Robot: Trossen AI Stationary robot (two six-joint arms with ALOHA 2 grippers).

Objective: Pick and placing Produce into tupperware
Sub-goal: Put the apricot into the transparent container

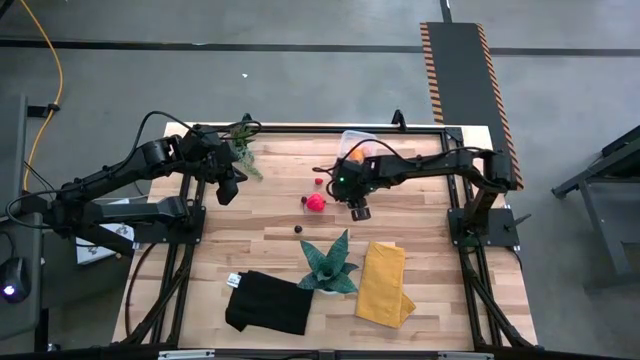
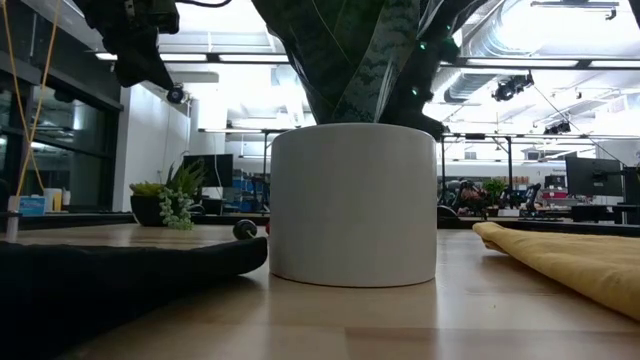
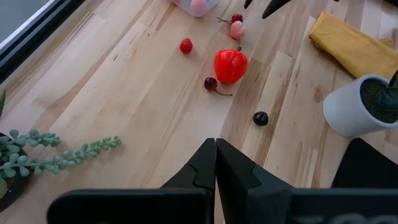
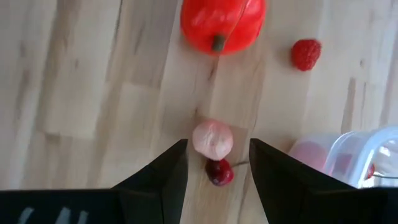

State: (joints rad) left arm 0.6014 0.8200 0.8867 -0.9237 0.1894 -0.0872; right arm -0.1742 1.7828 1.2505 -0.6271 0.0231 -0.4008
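The right gripper [image 4: 217, 163] is seen right of centre in the high view, jaws parted and empty above a pink fruit [image 4: 212, 139] and dark cherry [image 4: 219, 172] on the worktop [image 1: 260, 235]. The tupperware [image 4: 367, 155] sits at the lower right of its wrist view. The left gripper [image 3: 216, 163], upper left, is closed on nothing.

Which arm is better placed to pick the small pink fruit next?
The right. Its open gripper hangs directly over the pink fruit, near the tub. The left gripper is shut, farther away.
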